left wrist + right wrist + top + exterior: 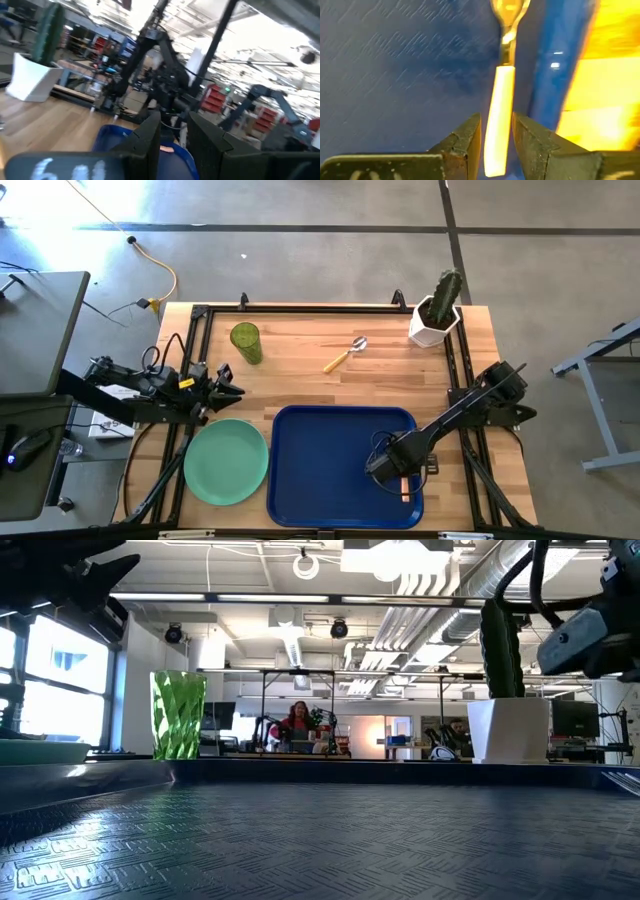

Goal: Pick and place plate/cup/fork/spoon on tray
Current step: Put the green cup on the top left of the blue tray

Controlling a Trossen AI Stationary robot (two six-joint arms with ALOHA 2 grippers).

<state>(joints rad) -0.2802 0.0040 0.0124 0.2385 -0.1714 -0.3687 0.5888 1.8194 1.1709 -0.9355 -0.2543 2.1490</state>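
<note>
The dark-blue tray [330, 470] lies at the table's near middle. The mint-green plate [226, 462] lies flat on the wood just left of it. The olive-green cup [245, 343] stands upright at the far left and also shows in the low view [178, 715]. The spoon [346, 355] lies on the wood beyond the tray. My right gripper [392, 468] is low over the tray's right part, part open around the fork's handle. My left gripper [228, 383] is open and empty, just beyond the plate's far edge. The fork's orange handle [496, 131] lies between my right gripper's two parted fingers, near the handle's free end. The fingers lie along the fork, and its metal end [508, 11] points away from them, beside the tray's right rim [547, 75]. Whether the fork rests on the tray floor, I cannot tell.
A white pot with a cactus [437, 315] stands at the table's far right corner. Black rails [300, 308] run along the table's far edge and sides. Bare wood lies between the cup, the spoon and the tray.
</note>
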